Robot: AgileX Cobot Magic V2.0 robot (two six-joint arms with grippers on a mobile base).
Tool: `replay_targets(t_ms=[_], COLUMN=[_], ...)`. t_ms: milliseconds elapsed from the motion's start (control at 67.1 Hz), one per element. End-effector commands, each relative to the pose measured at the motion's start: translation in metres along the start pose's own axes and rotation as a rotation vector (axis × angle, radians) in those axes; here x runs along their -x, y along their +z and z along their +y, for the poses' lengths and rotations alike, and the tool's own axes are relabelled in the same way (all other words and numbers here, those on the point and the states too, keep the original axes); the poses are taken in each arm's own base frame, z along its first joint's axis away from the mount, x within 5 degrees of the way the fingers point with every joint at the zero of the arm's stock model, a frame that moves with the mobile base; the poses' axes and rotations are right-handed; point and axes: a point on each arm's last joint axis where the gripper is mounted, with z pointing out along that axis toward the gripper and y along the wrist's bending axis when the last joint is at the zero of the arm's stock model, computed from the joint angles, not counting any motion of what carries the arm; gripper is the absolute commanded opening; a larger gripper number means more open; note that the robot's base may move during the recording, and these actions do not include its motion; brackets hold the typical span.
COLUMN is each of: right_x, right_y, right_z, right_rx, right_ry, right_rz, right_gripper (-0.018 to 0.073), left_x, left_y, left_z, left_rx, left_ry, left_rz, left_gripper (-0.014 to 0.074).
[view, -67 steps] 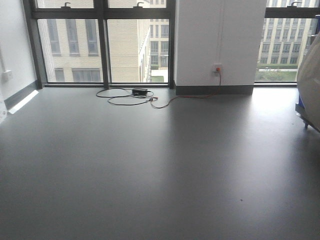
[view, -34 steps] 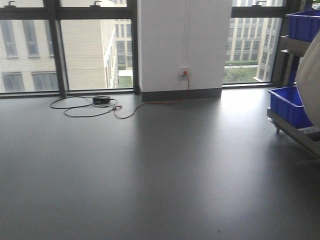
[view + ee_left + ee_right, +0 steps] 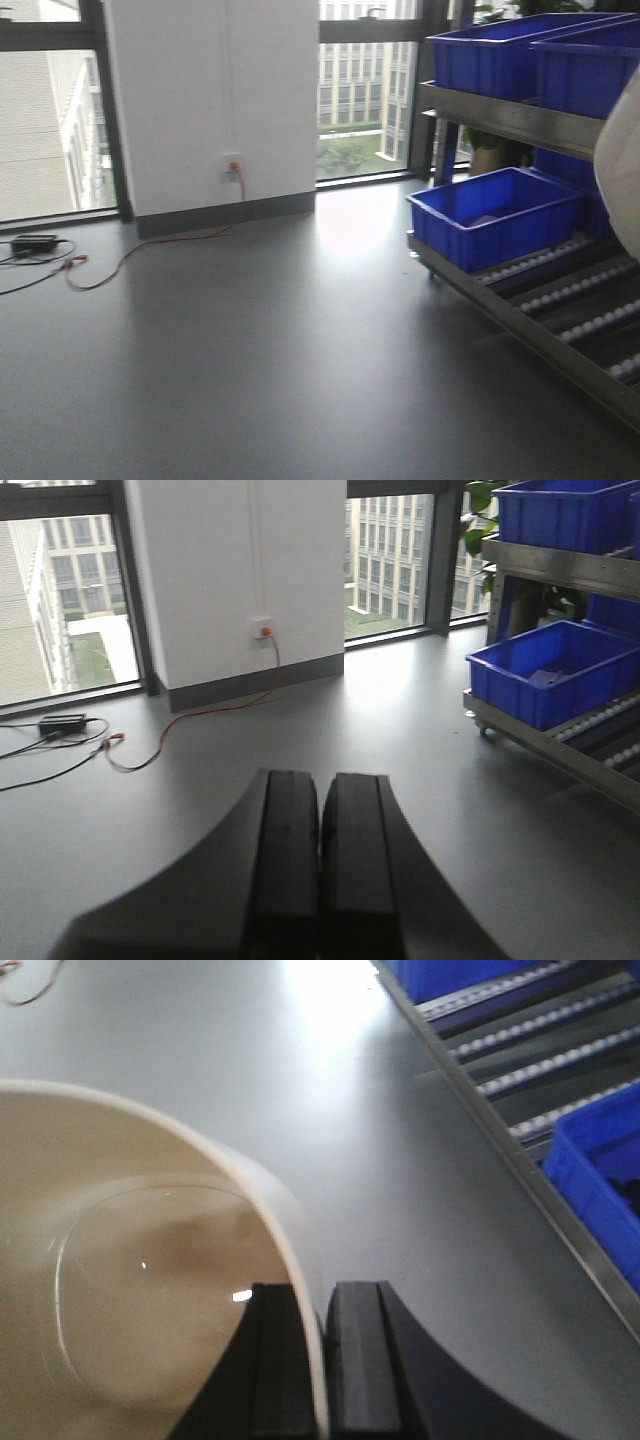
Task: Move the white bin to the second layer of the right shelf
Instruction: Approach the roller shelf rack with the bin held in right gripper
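Observation:
My right gripper [image 3: 322, 1360] is shut on the rim of the white bin [image 3: 130, 1290], one finger inside and one outside; the glossy cream tub fills the left of the right wrist view. Its wall also shows at the right edge of the front view [image 3: 622, 170]. The right shelf [image 3: 520, 120] stands at the right, a steel rack with a low level of white roller lanes [image 3: 590, 325] and a level above carrying blue crates. The roller lanes [image 3: 540, 1055] and the steel front rail [image 3: 500, 1140] lie below and left of the bin in the front view. My left gripper [image 3: 320, 860] is shut and empty over the floor.
Blue crates sit on the rack: one on the low rollers [image 3: 495, 215], others on the upper level [image 3: 500, 55], one near the bin [image 3: 600, 1160]. A white pillar [image 3: 215, 100] with a socket and an orange cable [image 3: 150, 250] stands ahead left. Grey floor [image 3: 250, 370] lies between.
The front view has swung right: windows, pillar and cable slid left, and the rack with blue crates has come well into view. The bin stays at the right edge.

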Motion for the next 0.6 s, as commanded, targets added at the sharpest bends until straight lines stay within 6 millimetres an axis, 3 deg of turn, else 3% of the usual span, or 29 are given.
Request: replay_targets(t_ms=[0,581], right_x=[0.0173,0.0173], right_y=[-0.0052,-0.0052], right_z=[0.0002,0.0002], right_rx=[-0.001,-0.001], right_ry=[0.005,0.005], right_rz=[-0.118,-0.118], right_gripper=[0.0085,0.0085], left_x=[-0.0039,-0.0039], left_y=[0.0006,0.0006], left_z=[-0.0003,-0.0003], left_rx=[-0.002,-0.002], left_ry=[-0.003,-0.003], left_rz=[-0.063,-0.063], left_gripper=[0.0085,0.0085])
